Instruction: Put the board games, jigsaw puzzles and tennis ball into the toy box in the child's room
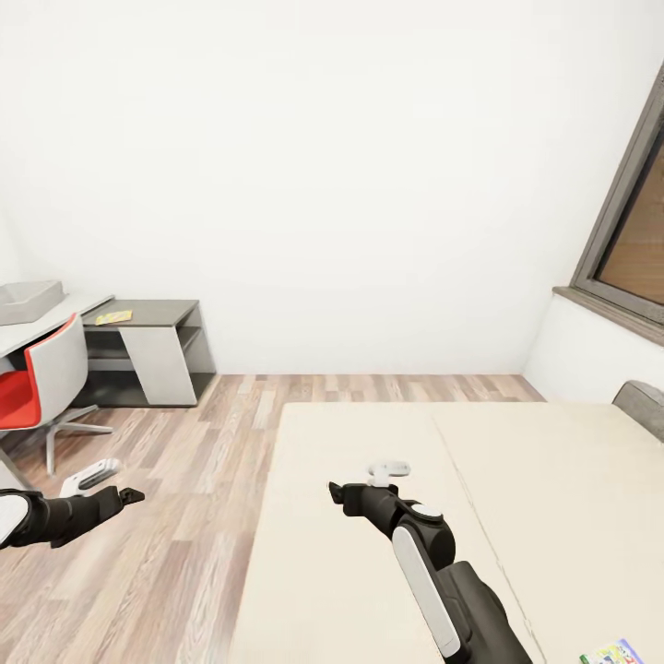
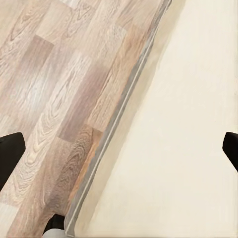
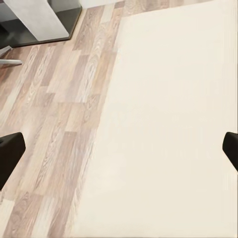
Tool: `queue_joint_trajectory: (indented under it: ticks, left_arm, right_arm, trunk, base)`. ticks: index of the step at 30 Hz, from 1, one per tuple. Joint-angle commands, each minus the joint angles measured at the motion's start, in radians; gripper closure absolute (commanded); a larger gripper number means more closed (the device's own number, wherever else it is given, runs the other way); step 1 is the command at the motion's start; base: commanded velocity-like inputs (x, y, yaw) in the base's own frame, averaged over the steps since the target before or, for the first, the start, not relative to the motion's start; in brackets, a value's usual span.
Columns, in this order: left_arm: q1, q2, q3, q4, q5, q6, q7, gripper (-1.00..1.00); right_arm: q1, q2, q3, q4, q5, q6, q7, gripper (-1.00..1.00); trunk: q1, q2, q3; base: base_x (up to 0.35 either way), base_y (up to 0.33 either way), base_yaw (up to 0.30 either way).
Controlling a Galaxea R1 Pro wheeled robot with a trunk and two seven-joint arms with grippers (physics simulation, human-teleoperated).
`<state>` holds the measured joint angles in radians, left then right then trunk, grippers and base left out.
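Right arm stretched forward over bed (image 1: pixel 553 480), right tool (image 1: pixel 387 472) fingers apart, left tool (image 1: pixel 92 475) apart above floor (image 1: pixel 175 516).

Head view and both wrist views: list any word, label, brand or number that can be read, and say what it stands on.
No text can be read.
Board game at the bed's near corner: coloured print shows, too small and cut off by the picture's edge to read.
Flat yellow item on the dark side table: too small to read.
Toy box: plain grey, no lettering.
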<state>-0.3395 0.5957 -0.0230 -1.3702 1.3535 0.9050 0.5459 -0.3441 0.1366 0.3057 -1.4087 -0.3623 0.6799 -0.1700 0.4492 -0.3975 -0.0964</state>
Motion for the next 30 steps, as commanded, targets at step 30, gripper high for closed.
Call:
queue_joint_trajectory:
  ticks: [30]
  left_arm:
    - [-0.001, 0.001, -0.002, -0.001, 0.01, 0.0, 0.01, -1.0]
  right_arm:
    - [-0.001, 0.0, 0.001, -0.001, -0.01, 0.003, -0.009, -1.0]
  trunk:
    - [0.001, -0.003, -0.002]
  base:
    - [0.0, -0.296, 0.0]
